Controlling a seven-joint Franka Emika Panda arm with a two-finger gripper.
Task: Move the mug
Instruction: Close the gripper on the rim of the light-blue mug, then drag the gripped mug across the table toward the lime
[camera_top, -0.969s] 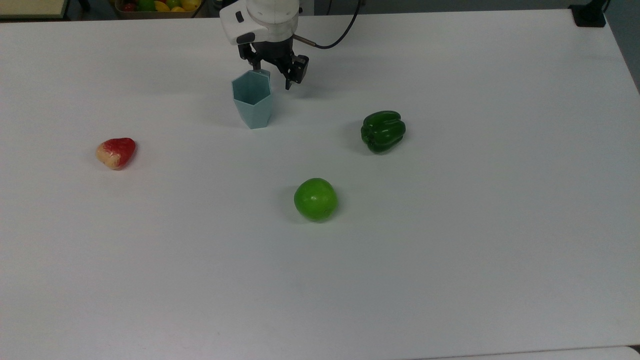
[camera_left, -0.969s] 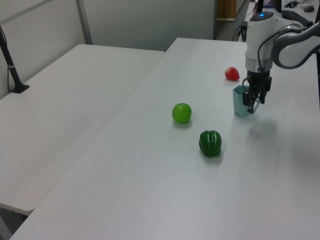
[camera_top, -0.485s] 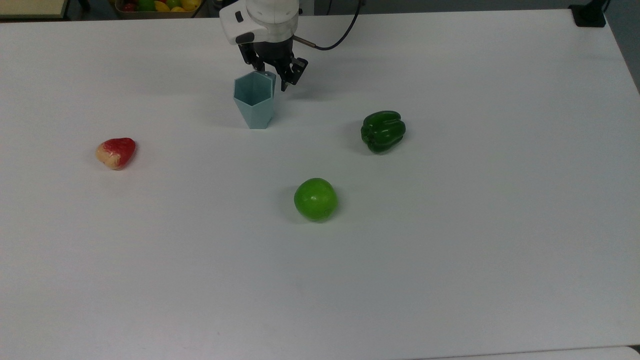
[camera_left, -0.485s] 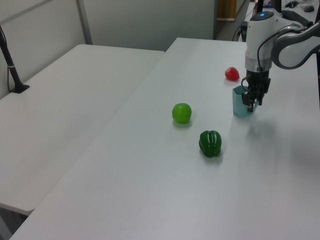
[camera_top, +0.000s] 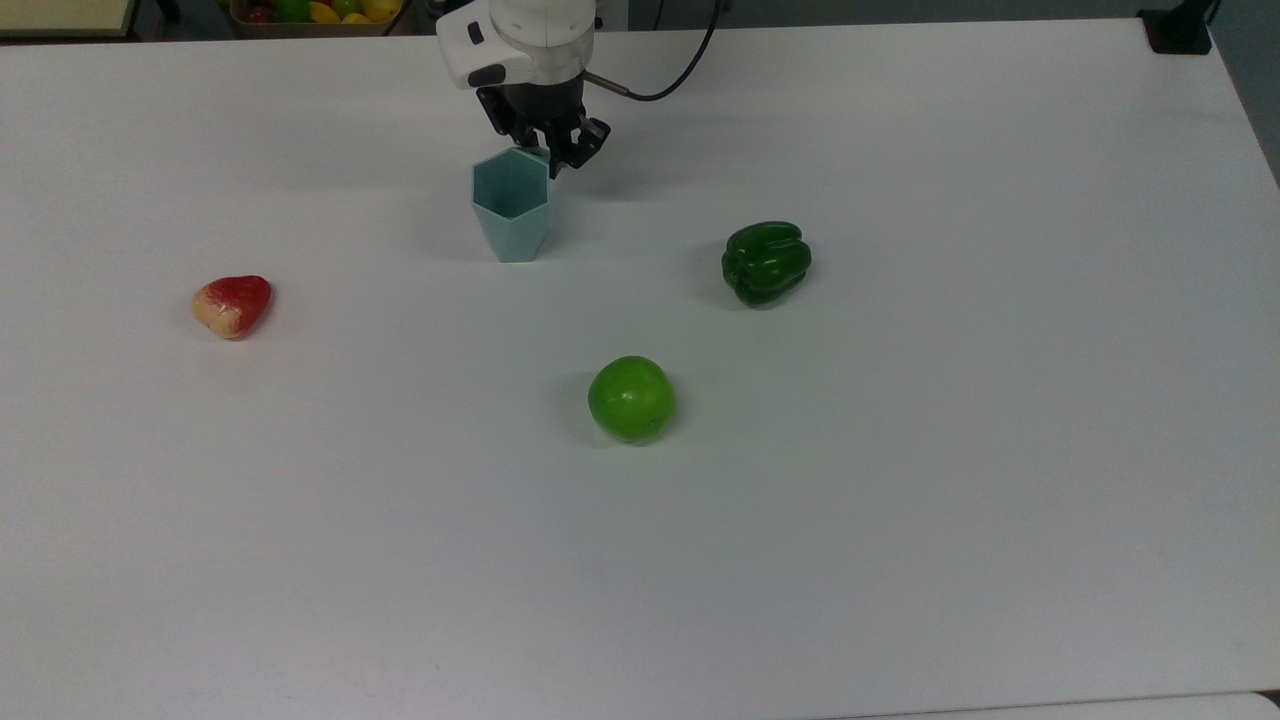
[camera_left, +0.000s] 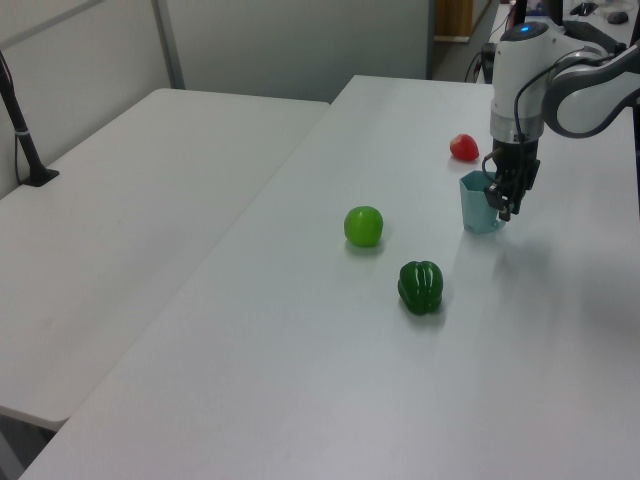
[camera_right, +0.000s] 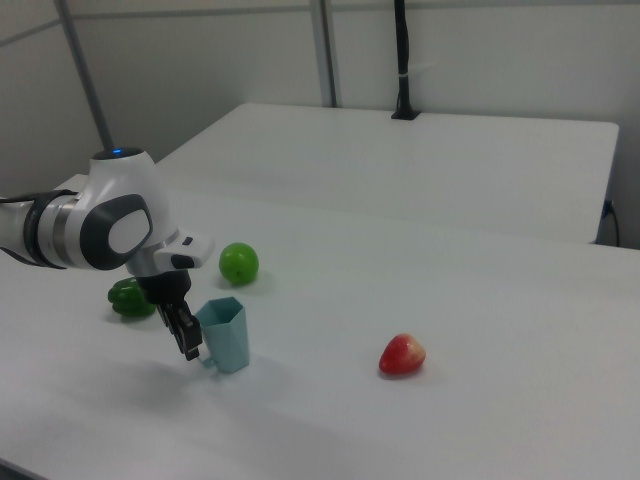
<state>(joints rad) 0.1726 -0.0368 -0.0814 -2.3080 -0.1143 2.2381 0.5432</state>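
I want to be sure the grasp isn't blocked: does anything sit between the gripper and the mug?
Nothing visible does. The gripper is right at the mug, at its rim on the far side in the top view. The green pepper, green apple and red fruit all lie apart from it on the table.

A glossy dark green bell pepper (camera_top: 766, 262) sits on the white tabletop (camera_top: 900, 500), to the top view's right of the gripper (camera_top: 548, 158). A round bright green apple (camera_top: 631, 398) lies nearer the camera, and a red-and-yellow heart-shaped fruit (camera_top: 232, 305) lies well off to the top view's left.
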